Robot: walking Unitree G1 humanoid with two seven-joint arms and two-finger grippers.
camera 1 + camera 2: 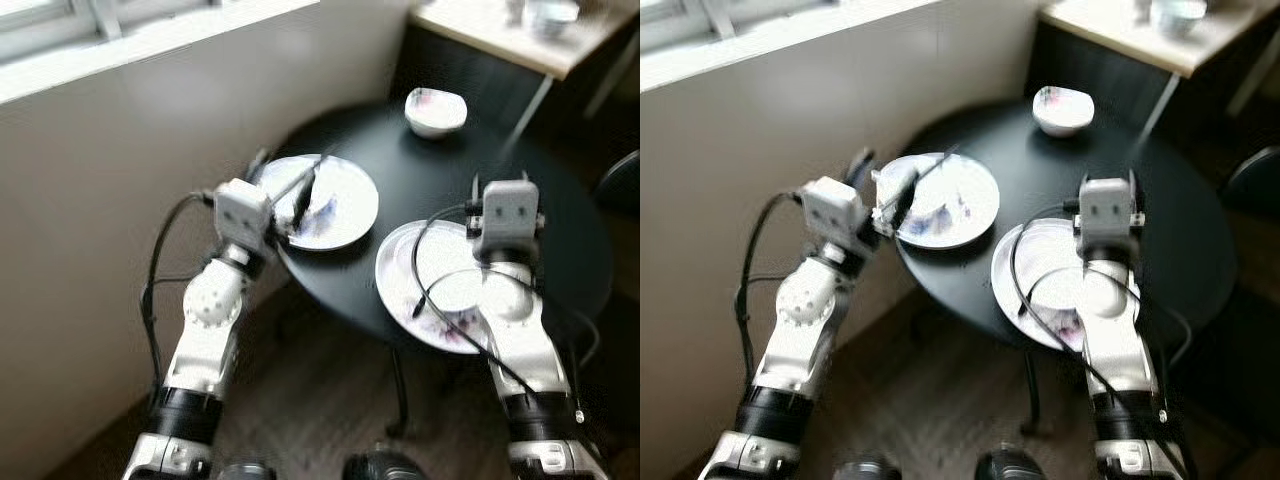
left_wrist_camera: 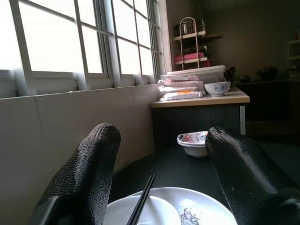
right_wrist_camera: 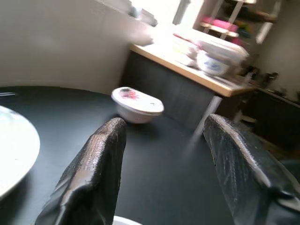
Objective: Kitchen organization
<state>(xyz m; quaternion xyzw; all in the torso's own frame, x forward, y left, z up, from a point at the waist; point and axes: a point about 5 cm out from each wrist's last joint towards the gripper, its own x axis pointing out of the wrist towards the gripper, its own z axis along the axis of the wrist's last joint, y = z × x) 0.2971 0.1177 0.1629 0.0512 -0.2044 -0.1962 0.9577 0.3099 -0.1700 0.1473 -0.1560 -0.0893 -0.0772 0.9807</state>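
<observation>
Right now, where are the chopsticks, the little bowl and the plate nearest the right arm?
chopsticks (image 1: 303, 195), left eye view, mid-shaft over the left plate.
little bowl (image 1: 435, 111), left eye view, its inside.
right plate (image 1: 405, 262), left eye view, bare left rim.

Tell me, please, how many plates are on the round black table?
2. One plate with chopsticks across it lies at the table's window-side edge, under the left gripper; the other plate lies at the near edge, partly hidden by the right arm.

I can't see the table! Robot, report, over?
Left gripper open over chopsticks plate. Right gripper open above second plate. Bowl beyond, nothing blocking.
</observation>
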